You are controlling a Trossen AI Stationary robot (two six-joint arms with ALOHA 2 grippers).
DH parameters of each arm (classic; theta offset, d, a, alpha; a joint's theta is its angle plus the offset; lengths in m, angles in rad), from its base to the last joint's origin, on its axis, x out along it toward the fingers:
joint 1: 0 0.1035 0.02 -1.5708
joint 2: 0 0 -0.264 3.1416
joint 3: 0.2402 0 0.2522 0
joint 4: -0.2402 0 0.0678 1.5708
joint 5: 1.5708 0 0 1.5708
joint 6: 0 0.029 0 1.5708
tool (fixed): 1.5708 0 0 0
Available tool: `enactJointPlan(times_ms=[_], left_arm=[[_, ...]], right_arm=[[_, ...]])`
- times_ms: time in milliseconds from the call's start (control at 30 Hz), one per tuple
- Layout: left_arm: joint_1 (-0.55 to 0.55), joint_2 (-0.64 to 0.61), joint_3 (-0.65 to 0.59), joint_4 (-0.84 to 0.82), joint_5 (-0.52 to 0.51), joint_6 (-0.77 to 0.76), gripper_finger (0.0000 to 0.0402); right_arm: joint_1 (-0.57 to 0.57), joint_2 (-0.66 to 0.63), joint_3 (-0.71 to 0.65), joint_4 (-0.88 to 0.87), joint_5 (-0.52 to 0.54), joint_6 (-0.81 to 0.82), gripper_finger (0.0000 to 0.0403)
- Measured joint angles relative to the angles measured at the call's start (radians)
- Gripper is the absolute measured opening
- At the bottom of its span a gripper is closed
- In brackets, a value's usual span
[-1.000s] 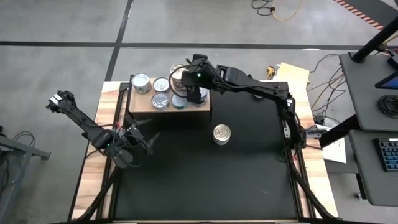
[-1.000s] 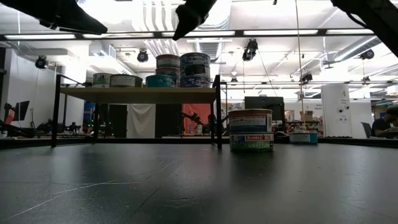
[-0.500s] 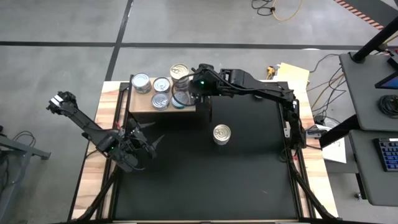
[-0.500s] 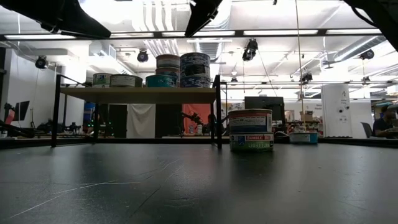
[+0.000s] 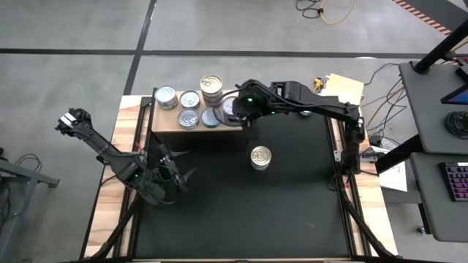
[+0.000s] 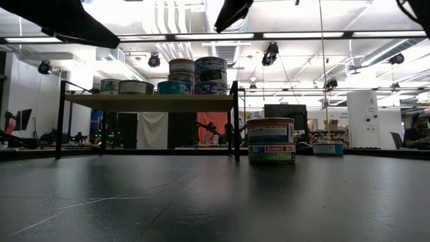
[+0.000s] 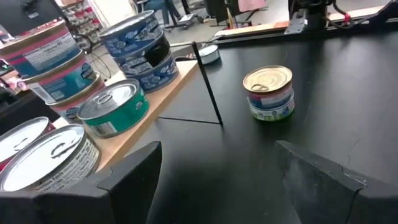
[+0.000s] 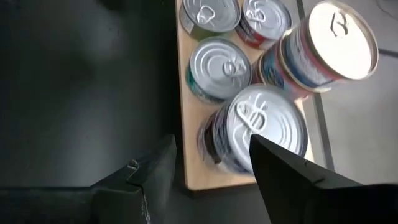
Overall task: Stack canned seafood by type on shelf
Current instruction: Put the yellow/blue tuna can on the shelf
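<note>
The wooden shelf (image 5: 170, 124) stands at the table's far left and carries several tins. A tall stack with a gold top (image 5: 211, 85) and a blue-labelled stack with a silver top (image 5: 230, 108) stand at its right end, with single tins (image 5: 189, 117) to their left. A stack of two tins (image 5: 260, 157) rests on the black table. My right gripper (image 5: 247, 120) hangs open, high above the shelf's right end (image 8: 186, 168), and holds nothing. My left gripper (image 7: 217, 186) is open and empty near the table's left edge, pointing toward the shelf.
The black table (image 5: 241, 212) lies bare in front of the shelf and around the two-tin stack (image 6: 271, 140). Thin black posts (image 6: 235, 121) stand at the shelf's corners. A desk with a keyboard (image 5: 457, 179) is off to the right.
My right gripper has drawn back from above the shelf's tin stacks toward the table's right, to just past the shelf's right end, tipping more steeply downward; the silver-topped stack it covered now shows. My left gripper has crept a little toward the table's near edge.
</note>
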Motion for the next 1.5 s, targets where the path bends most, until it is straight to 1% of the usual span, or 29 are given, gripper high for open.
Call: enactJointPlan(times_ms=[100,300,433,533,633,767,833,867,967,1067,1167,1333,1433,1500], left_arm=[[0.000,0.000,0.000,0.034,0.005,0.040,0.0296],[0.000,0.000,0.000,0.140,0.050,0.166,0.0296],[0.000,0.000,0.000,0.160,0.051,0.192,0.0296],[0.000,0.001,0.000,0.161,0.050,0.192,0.0296],[0.000,0.006,0.000,0.161,0.038,0.200,0.0296],[0.002,0.008,0.000,0.161,0.005,0.215,0.0296],[0.002,0.008,0.000,0.162,-0.004,0.227,0.0296],[0.002,0.008,0.000,0.162,-0.006,0.234,0.0296],[0.003,0.008,0.000,0.167,-0.007,0.252,0.0296],[0.003,0.007,0.000,0.168,-0.008,0.257,0.0296],[0.003,0.007,0.000,0.168,-0.009,0.262,0.0296],[0.003,0.007,0.000,0.169,-0.010,0.271,0.0296],[0.005,0.007,0.000,0.169,-0.010,0.271,0.0296],[0.005,0.007,0.000,0.170,-0.010,0.271,0.0296]], right_arm=[[0.002,-0.058,-0.092,0.040,0.000,0.022,0.0196],[0.006,-0.218,-0.344,0.186,0.001,0.071,0.0196],[0.007,-0.325,-0.513,0.267,0.031,0.135,0.0195],[0.007,-0.399,-0.621,0.298,0.128,0.203,0.0194],[0.006,-0.464,-0.726,0.313,0.293,0.292,0.0194],[-0.005,-0.523,-0.870,0.312,0.533,0.452,0.0187],[-0.025,-0.544,-0.939,0.310,0.603,0.507,0.0180],[-0.042,-0.551,-0.969,0.311,0.608,0.529,0.0176],[-0.109,-0.555,-1.043,0.325,0.580,0.594,0.0156],[-0.199,-0.555,-1.096,0.349,0.547,0.629,0.0133],[-0.320,-0.548,-1.136,0.376,0.508,0.651,0.0106],[-0.541,-0.503,-1.176,0.383,0.437,0.752,0.0054],[-0.641,-0.457,-1.201,0.429,0.326,0.760,0.0026],[-0.676,-0.421,-1.219,0.486,0.235,0.739,0.0014]])
